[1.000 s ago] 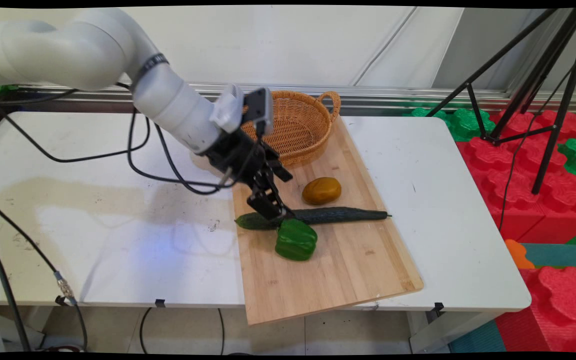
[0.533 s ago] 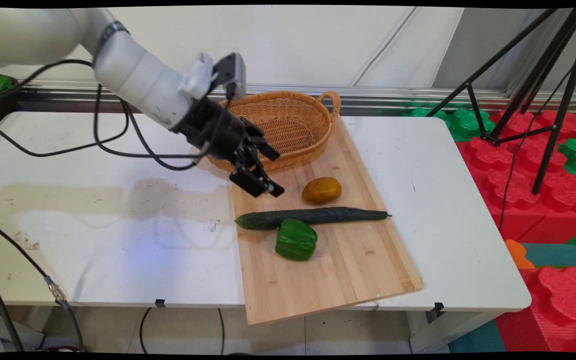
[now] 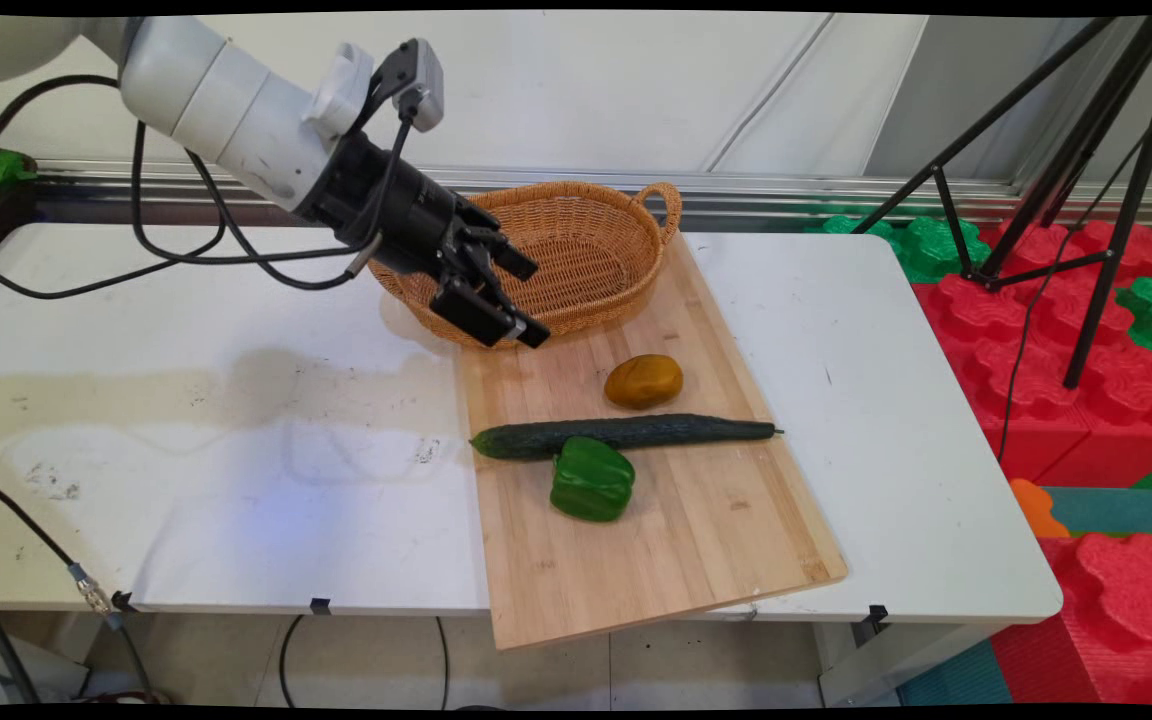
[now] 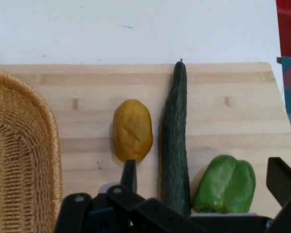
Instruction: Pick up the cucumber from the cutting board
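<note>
Fingers [image 3: 511, 310] stand open and hold nothing; we see the cucumber [image 3: 626, 434] lying beyond and below them (long axis running away from them), between potato [image 4: 132, 130] and pepper [image 4: 225, 185].

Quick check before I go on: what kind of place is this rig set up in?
Probably a lab or demo space, not a real kitchen: a tripod stands beside the table, foam blocks cover the floor, and the vegetables lie staged on a board.
</note>
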Available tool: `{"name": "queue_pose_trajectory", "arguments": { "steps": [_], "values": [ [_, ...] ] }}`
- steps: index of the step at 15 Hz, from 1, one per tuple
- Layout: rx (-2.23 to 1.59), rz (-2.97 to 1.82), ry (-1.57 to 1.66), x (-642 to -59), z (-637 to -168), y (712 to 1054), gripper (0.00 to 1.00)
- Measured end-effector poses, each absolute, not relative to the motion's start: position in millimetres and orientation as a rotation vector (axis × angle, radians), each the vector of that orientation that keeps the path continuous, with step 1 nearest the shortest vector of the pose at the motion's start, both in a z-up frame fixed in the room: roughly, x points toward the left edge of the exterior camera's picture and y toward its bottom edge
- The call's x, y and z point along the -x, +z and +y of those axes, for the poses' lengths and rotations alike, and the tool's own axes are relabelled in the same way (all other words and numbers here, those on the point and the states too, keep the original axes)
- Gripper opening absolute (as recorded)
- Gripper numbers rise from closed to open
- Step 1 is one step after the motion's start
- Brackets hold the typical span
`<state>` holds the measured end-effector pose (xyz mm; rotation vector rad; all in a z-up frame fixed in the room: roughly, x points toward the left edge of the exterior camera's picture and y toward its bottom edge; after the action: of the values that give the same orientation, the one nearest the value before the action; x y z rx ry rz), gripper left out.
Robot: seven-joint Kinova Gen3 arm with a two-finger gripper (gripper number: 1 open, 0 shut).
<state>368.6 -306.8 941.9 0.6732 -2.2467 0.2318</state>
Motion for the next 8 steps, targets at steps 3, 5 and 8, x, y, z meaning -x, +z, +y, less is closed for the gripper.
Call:
{"name": "queue_pose_trajectory", "arguments": {
  "steps": [3,5,8],
  "values": [
    [-0.704,-2.224,0.232,-366.8,-315.6,944.3,1.00],
    [-0.721,-2.217,0.227,-360.4,-324.6,942.3,1.00],
    [-0.738,-2.230,0.200,-340.0,-339.9,931.7,1.00]
  ]
}}
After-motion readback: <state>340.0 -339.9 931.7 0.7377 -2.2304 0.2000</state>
